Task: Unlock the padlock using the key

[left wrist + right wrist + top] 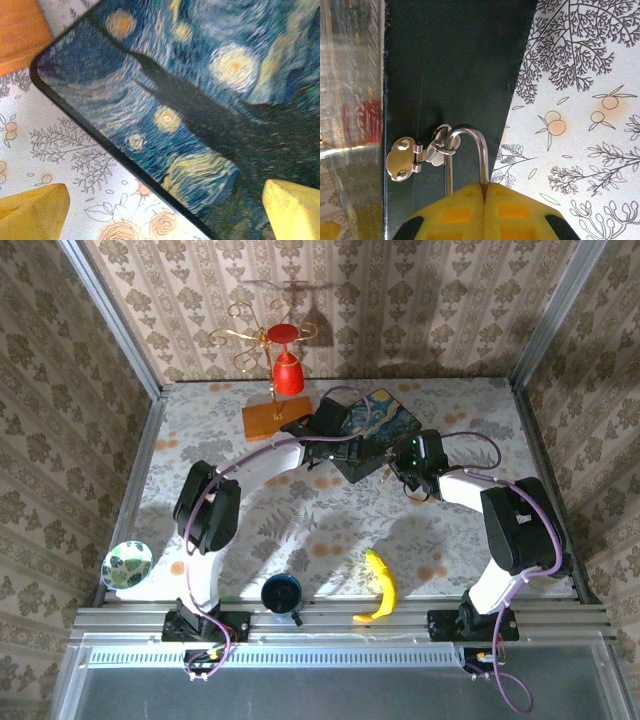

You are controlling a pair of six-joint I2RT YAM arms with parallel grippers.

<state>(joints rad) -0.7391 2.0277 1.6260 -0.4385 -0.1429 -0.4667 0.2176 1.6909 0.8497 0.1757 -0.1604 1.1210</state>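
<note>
One padlock (482,155): its single silver shackle rises from between the right gripper's (484,192) two closed yellow fingers, which pinch it, and hooks through one hasp (402,160) on the box (450,60). The left gripper (162,210) gapes wide open, the box's painted lid between its two fingertips.

Floral-print table (300,520), blue painted box (380,405), wooden block (268,421), banana (381,585), dark cup (282,592)

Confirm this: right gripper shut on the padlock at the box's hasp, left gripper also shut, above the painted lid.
Wrong on the left gripper: it is open, its yellow fingers wide apart above the box's painted lid in the left wrist view. The right gripper is shut on the padlock at the hasp.
</note>
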